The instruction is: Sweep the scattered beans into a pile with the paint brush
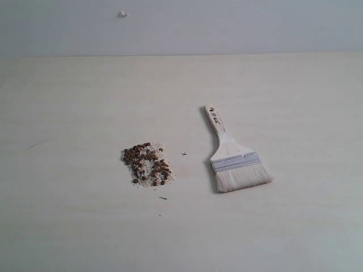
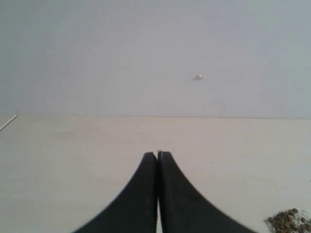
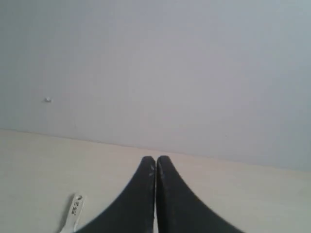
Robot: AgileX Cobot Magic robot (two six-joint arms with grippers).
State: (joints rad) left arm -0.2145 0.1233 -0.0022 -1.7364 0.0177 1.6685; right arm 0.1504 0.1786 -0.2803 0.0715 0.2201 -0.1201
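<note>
Brown beans (image 1: pixel 146 163) mixed with white grains lie in one compact pile left of the table's middle; an edge of that pile (image 2: pixel 289 221) shows in the left wrist view. To its right the paint brush (image 1: pixel 232 156) lies flat, handle pointing away, white bristles nearest the front edge. Only the tip of its handle (image 3: pixel 74 213) appears in the right wrist view. Neither arm shows in the exterior view. My left gripper (image 2: pixel 157 154) is shut on nothing. My right gripper (image 3: pixel 156 158) is shut too, holding nothing.
The pale wooden table (image 1: pixel 68 102) meets a grey wall with a small white knob (image 1: pixel 123 14). A small dark mark (image 1: pixel 184 153) lies between pile and brush, and a stray speck (image 1: pixel 163 198) lies in front of the pile.
</note>
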